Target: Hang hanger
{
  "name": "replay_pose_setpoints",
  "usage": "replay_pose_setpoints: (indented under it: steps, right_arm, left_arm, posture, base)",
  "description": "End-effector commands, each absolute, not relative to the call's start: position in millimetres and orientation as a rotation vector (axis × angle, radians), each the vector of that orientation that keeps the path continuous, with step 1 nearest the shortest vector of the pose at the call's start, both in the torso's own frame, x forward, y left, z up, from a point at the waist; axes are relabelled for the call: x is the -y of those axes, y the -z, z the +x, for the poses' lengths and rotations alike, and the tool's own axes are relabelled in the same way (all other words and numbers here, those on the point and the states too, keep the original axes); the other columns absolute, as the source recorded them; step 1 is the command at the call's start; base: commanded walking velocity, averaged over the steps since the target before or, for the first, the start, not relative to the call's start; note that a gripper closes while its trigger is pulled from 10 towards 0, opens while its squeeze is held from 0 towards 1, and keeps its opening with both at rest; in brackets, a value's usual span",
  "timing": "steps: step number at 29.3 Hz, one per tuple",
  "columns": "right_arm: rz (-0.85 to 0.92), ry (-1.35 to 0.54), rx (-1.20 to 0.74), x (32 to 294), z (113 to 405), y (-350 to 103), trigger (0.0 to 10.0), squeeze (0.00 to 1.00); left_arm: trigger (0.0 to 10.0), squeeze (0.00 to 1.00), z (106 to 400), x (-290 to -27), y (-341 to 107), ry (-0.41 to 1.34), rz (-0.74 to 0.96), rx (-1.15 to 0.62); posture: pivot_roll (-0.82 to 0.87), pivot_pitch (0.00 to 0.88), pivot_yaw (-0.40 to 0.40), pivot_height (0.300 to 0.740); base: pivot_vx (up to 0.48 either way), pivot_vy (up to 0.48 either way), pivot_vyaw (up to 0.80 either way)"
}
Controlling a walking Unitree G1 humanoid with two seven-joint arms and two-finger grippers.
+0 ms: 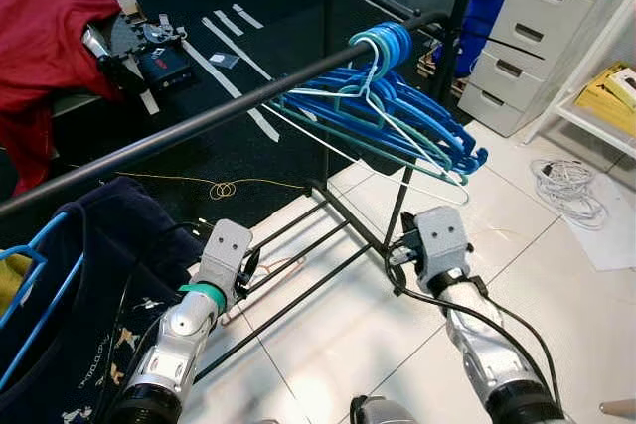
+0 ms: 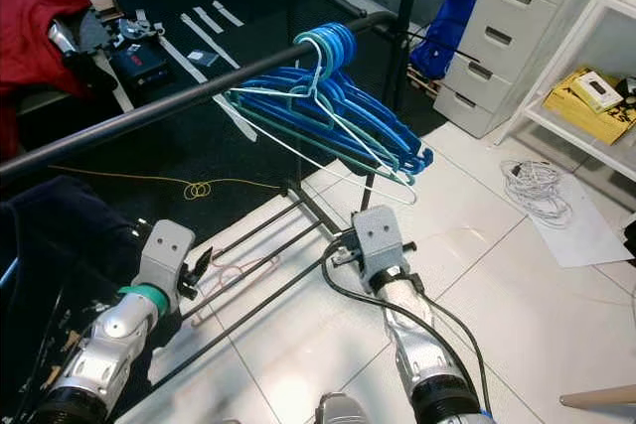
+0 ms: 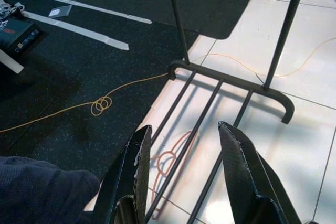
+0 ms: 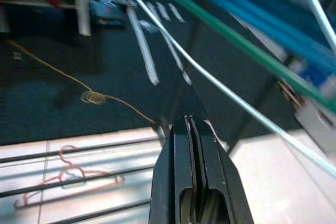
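Hanger [image 2: 224, 285] — thin, pinkish wire — lies flat on the white tile floor [image 2: 517, 295] beneath the base bars of the clothes rack [image 2: 288, 275]. Left gripper [image 3: 184, 182] hovers above it, jaws spread apart with nothing between them. Right gripper [image 4: 191, 129] has its jaws pressed together, empty, just below the bunch of blue hangers [image 1: 397, 111] on the rail [image 1: 179, 131]. Dark garment [image 1: 109, 275] hangs at the robot's left.
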State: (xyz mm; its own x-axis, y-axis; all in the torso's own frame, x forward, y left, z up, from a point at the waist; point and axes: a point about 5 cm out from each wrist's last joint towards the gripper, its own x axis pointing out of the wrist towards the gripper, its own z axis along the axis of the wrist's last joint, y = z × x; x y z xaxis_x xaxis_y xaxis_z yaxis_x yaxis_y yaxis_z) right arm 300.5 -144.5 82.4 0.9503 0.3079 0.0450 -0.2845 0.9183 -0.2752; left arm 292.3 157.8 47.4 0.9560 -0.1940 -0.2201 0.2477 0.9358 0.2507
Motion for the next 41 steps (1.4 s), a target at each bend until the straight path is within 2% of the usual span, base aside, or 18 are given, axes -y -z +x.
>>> replay_pose_setpoints:
  steps: [1,12,17,22,32,41]
  right_arm:
    - [-0.302,-0.356,0.103,138.2,299.4,-84.8,10.0,0.0]
    - [-0.295,-0.378,0.081,129.0,295.2,-77.7,10.0,0.0]
    - [-0.309,-0.377,0.087,129.7,295.9,-79.6,10.0,0.0]
    - [-0.326,-0.362,0.089,133.7,296.6,-80.0,10.0,0.0]
    - [-0.343,-0.345,0.103,138.9,301.4,-85.4,10.0,0.0]
    - [-0.378,-0.403,0.154,128.5,298.1,-94.5,10.0,0.0]
  left_arm:
    - [10.0,0.0,290.5,-157.5,-42.6,0.228,0.286,-0.212]
    - [10.0,0.0,292.1,-156.4,-40.0,0.235,0.293,-0.224]
    - [10.0,0.0,291.7,-154.0,-40.4,0.246,0.291,-0.224]
    - [10.0,0.0,290.8,-153.8,-37.2,0.249,0.293,-0.232]
    - [10.0,0.0,296.8,-145.0,-38.8,0.271,0.303,-0.219]
    - [10.0,0.0,293.1,-146.6,-36.4,0.267,0.302,-0.223]
  posture:
    - [-0.13,0.029,0.049,0.74]
    - [-0.12,0.019,0.055,0.74]
    - [-0.12,0.036,0.059,0.74]
    - [-0.15,0.004,0.066,0.74]
    - [-0.15,0.0,0.061,0.74]
    - [-0.14,0.015,0.061,0.74]
  base:
    - [0.0,0.0,0.0]
    - [0.0,0.0,0.0]
    - [0.0,0.0,0.0]
    - [0.0,0.0,0.0]
    - [0.0,0.0,0.0]
    - [0.0,0.0,0.0]
